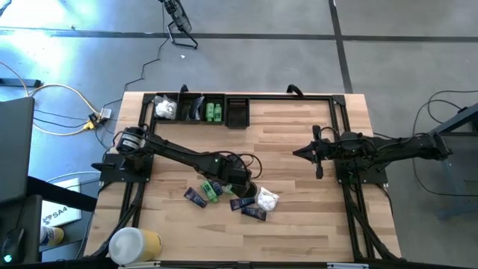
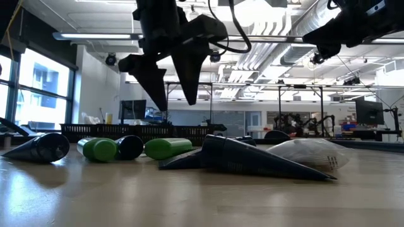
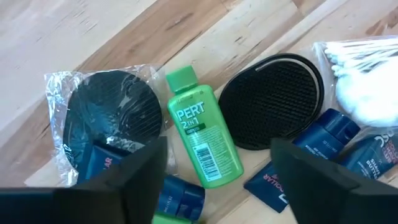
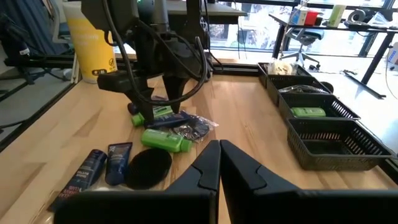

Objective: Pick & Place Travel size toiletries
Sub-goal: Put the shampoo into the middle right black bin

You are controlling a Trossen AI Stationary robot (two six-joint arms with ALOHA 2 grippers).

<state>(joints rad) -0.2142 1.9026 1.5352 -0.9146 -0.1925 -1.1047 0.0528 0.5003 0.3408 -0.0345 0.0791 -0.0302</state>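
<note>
High view shows the task part done: some toiletries sit in the black bins (image 1: 196, 109), most remain piled mid-table, where the left gripper (image 1: 240, 179) hovers wide open, empty, over a green bottle (image 3: 200, 140).

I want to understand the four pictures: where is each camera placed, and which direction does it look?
High: overhead, straight down on the table, both arms.
Low: table height, level across; left gripper open above the pile.
Left wrist: down past its fingers onto a green bottle.
Right wrist: across the table past shut fingers.
Shared: the left wrist and right wrist views both show that bottle.
</note>
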